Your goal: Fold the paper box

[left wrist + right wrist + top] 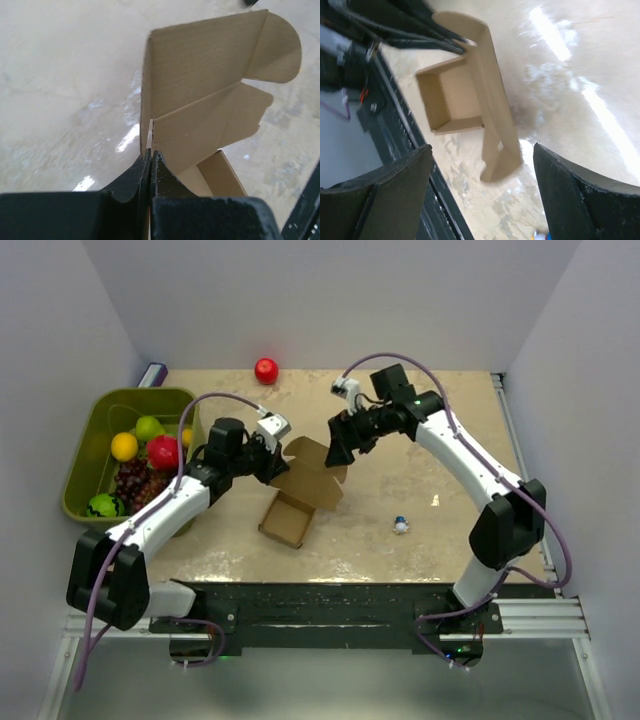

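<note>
Left gripper (150,162) pinches a thin wall of the brown cardboard paper box (210,75); right gripper (482,150) gapes wide, seemingly above its rounded flap.

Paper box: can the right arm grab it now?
Probably yes. The right gripper is open right beside the paper box, and the raised flap sits straight ahead of it with nothing between. The left gripper pinches only another edge.
</note>
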Robot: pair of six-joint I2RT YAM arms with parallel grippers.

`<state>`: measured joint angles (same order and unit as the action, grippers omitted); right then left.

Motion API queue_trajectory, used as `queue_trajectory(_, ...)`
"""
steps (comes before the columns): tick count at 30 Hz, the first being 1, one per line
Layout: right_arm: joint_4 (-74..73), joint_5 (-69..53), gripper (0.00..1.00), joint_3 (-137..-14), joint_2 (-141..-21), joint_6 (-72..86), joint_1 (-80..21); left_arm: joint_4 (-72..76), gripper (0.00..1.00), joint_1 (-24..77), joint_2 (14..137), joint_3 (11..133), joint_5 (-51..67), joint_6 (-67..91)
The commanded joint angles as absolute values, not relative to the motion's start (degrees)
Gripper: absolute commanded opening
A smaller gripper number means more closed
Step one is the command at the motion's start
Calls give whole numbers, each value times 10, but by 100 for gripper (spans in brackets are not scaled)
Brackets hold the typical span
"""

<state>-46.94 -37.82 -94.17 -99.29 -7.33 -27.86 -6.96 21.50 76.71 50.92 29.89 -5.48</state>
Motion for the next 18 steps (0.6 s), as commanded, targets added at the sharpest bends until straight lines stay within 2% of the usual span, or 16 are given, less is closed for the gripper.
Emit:
queue_trajectory(1,-411,-203,85,-928,-915,94,-243,-16,0,214,724,490,119,22)
queue_trajectory(4,-440,-53,83,-897,-891,137,-243,-9,0,214,707,475,87,54)
queue_trajectory(8,-434,16,78,-792,-850,183,-245,-9,0,210,691,465,51,98)
queue_trajectory(12,-437,52,74,-694,-841,223,-247,12,0,209,692,461,60,120)
queue_trajectory(18,-423,79,72,-644,-855,239,-249,11,0,209,688,462,61,127)
